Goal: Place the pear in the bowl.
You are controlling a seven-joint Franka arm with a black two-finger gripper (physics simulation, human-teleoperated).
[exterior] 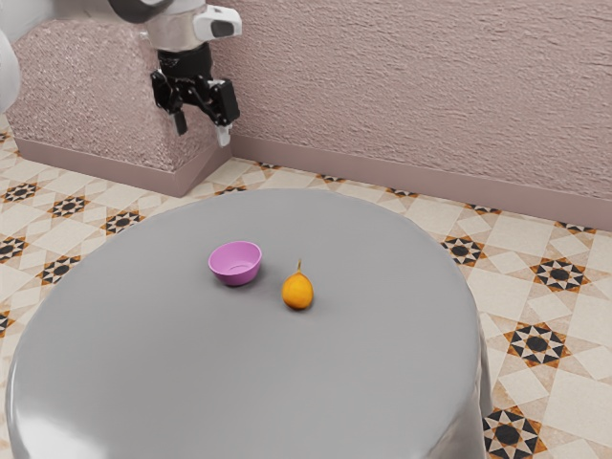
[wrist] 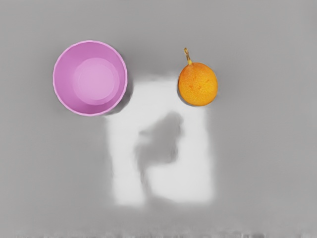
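Note:
High above the table's far side, towards the exterior view's upper left, my black gripper [exterior: 202,129] hangs open, its two fingers well apart with nothing between them. The orange pear [exterior: 297,292] rests on the grey table, its thin stem showing. Close by, on the exterior view's left of it, stands the pink bowl [exterior: 235,263], upright. From above, in the wrist view, the bowl [wrist: 90,78] has a bare inside, and the pear [wrist: 198,84] lies apart from it with a gap of table between.
The round table [exterior: 239,373] has a smooth grey top. Behind it rises a textured pinkish wall [exterior: 402,86], with patterned floor tiles around. In the wrist view a bright reflection [wrist: 193,183] with a dark shadow shape lies on the tabletop.

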